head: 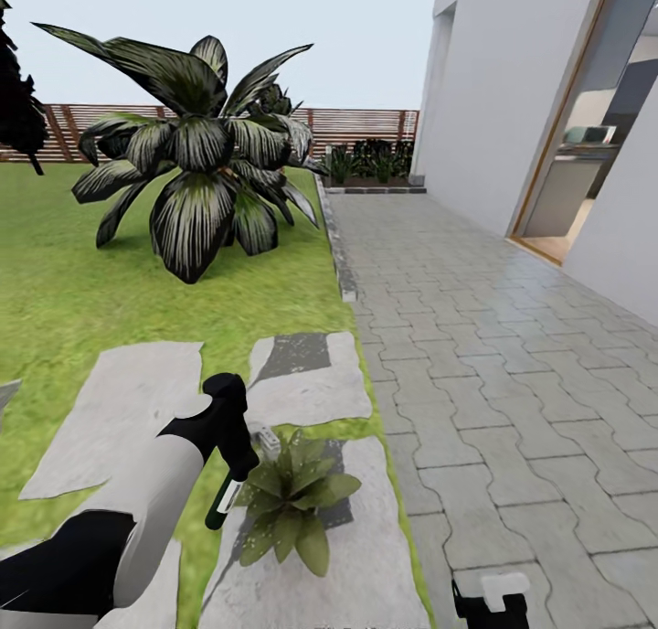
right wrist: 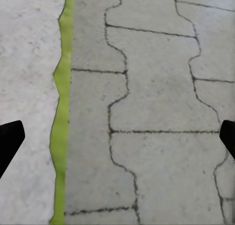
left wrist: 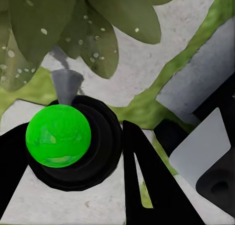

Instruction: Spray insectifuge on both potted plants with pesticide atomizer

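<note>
- The left end effector (head: pixel 239 469) was closed around the atomizer (head: pixel 226 494), its dark fingers (left wrist: pixel 147 186) clamped on either side of the bottle's dark body, whose green end (left wrist: pixel 58 135) faced the wrist camera.
- The atomizer hung just beside the plant (head: pixel 291 501), on the arm's side of it, with the whitish nozzle (head: pixel 268 440) right at the leaf edge and aimed toward the rosette.
- White specks of insectifuge (left wrist: pixel 93 43) dotted several leaves in the left wrist view, so coverage of this plant seemed begun but not plainly complete.
- To do this step well, I would judge the nozzle should be swept slowly across the whole rosette from a little farther off, so the leaves on the plant's far side get mist too and the bottle does not knock them.
- The grip should be kept firm and level; a tilted bottle could throw spray onto the stepping stone (head: pixel 366 556) under the plant instead.
- The right end effector (head: pixel 493 602) hung to the right of the plant over the paved path (right wrist: pixel 156 112), fingers spread wide and holding nothing.
- Well beyond the plant stood a large striped palm (head: pixel 196 167) on the lawn (head: pixel 55 282), with the slat fence (head: pixel 356 122) behind.
- No brand, label or readable writing showed on the atomizer or anywhere else.
</note>
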